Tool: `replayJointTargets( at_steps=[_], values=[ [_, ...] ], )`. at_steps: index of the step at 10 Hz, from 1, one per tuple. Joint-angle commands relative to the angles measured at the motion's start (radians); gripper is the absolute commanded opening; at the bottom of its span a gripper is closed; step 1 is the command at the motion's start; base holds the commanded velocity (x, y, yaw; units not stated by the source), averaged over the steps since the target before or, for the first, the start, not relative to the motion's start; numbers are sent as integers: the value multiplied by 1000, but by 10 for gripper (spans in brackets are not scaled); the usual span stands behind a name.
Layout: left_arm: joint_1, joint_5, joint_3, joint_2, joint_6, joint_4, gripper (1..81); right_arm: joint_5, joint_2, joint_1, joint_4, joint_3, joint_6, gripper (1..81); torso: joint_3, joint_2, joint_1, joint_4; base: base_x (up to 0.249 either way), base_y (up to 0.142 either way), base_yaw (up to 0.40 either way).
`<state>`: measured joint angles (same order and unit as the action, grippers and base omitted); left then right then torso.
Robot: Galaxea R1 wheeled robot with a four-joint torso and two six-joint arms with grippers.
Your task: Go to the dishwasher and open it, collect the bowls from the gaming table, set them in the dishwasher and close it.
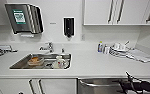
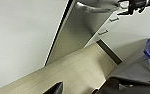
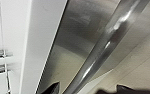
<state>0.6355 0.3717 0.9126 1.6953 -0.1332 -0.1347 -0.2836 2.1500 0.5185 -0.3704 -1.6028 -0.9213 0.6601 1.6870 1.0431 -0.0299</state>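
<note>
The dishwasher [image 1: 98,88] sits under the white counter, low in the head view, with a brushed steel front and a bar handle [image 1: 97,84]. My right gripper [image 1: 124,80] reaches in from the right at the handle's end. In the right wrist view the handle [image 3: 108,42] runs across the steel front [image 3: 83,22] and passes between the spread tips of my right gripper [image 3: 87,88], which is open. The left wrist view looks along the dishwasher [image 2: 76,32] from low down, with my right gripper [image 2: 131,6] by the handle [image 2: 96,9]. My left gripper [image 2: 81,88] is open and holds nothing. The gaming table and bowls are out of view.
A steel sink [image 1: 21,65] with dishes in it and a faucet [image 1: 49,47] lie left of the dishwasher. Bottles [image 1: 100,46] and a pile of dishes [image 1: 121,48] stand on the counter at right. White cabinet doors [image 1: 56,87] flank the dishwasher. A towel dispenser [image 1: 23,17] hangs on the wall.
</note>
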Motion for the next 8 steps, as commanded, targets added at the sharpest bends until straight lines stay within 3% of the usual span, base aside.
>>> replayJointTargets(
  at_steps=[1, 2, 4, 6, 8],
  values=[
    [-95, 24, -17, -34, -3, -10, 811, -218, 23, -203, 10, -101, -174, 811, 0, 0, 0, 0, 0, 0, 0],
    [-95, 24, -17, -35, -3, -10, 811, -280, 39, -218, 66, -120, -254, 811, 0, 0, 0, 0, 0, 0, 0],
    [-95, 24, -17, -32, -3, -8, 811, -389, 61, -243, 273, -92, -504, 811, 0, 0, 0, 0, 0, 0, 0],
    [-95, 24, -17, -31, -3, -8, 811, -414, 58, -240, 424, -29, -711, 811, 0, 0, 0, 0, 0, 0, 0],
    [-95, 24, -17, -32, -3, -8, 811, -413, 76, -229, 519, -8, -837, 811, 0, 0, 0, 0, 0, 0, 0]
  ],
)
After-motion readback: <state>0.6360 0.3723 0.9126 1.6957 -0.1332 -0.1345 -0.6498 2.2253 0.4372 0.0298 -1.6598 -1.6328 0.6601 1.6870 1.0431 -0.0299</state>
